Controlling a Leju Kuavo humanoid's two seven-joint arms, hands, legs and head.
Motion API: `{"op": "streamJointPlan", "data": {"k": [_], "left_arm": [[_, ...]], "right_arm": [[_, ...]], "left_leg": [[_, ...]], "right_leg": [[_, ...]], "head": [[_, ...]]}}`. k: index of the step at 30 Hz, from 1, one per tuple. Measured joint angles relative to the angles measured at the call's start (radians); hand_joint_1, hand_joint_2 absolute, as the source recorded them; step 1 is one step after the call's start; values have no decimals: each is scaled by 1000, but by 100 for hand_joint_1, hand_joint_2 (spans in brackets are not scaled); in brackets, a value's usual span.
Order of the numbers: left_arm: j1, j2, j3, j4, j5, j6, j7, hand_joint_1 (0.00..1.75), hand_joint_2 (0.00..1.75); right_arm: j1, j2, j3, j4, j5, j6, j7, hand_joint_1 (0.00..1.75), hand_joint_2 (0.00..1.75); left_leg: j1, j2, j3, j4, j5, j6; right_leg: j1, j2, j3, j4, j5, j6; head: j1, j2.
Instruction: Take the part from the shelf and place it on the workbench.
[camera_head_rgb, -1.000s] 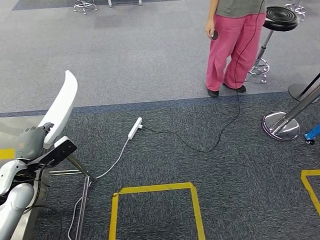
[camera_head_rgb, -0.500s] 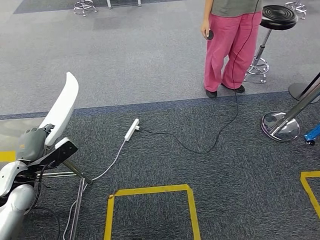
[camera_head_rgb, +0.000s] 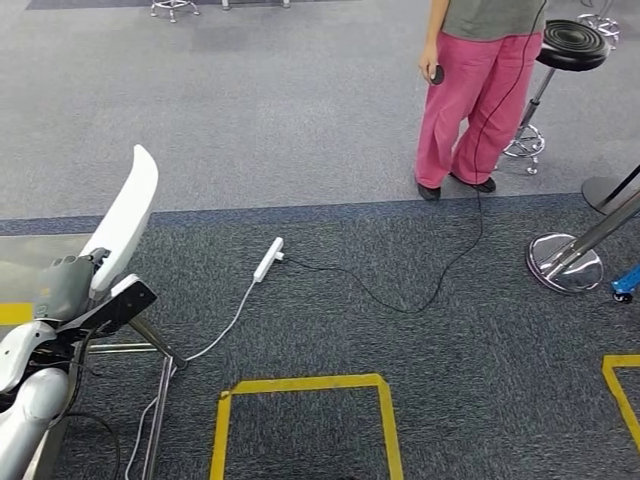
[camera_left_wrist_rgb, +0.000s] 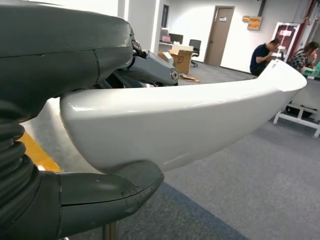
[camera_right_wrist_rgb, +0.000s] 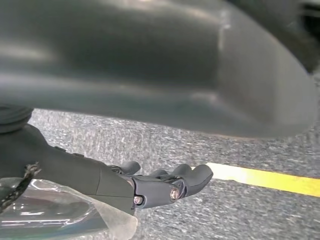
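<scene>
Part (camera_head_rgb: 121, 220): white curved shell, clamped in your left hand (camera_head_rgb: 64, 290), clear of the floor | Right hand (camera_right_wrist_rgb: 158, 187): fingers extended, empty | Carry: keep clamp firm, part level, avoid cable (camera_head_rgb: 362, 290) en route to desk.

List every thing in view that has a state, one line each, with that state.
white part: held off the floor, tilted upward
left hand: grips the white part
right hand: holds nothing, fingers extended over the carpet
power strip: lying on the carpet, cables attached
person: standing, holding a small dark object
black stool: upright
</scene>
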Motion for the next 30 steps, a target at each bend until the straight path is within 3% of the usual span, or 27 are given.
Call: {"op": "streamJointPlan", "data": {"k": [2,4,21,30], "left_arm": [[-3,-3,0,-1,9,-6,4,175,175],[-4,-6,0,-2,13,-11,9,175,175],[-7,-8,0,-5,27,-13,7,175,175],[-7,-5,0,-6,27,-13,7,175,175]], "right_arm": [[-4,0,0,0,-1,0,1,0,0],[-6,0,0,0,-3,1,3,0,0],[-4,0,0,0,-4,1,3,0,0],[-4,0,0,0,1,1,4,0,0]], "left_leg": [[-3,-1,5,2,-7,-7],[-5,-2,3,6,-8,-10],[-3,-1,7,-6,-3,-21],[-9,-1,6,1,-7,-16]], "right_leg": [[3,1,59,-127,56,-9],[5,3,81,-169,61,-10],[8,6,83,-173,60,-21],[1,5,84,-175,62,-14]], "head": [[0,0],[-2,0],[-2,0],[-2,0]]}}
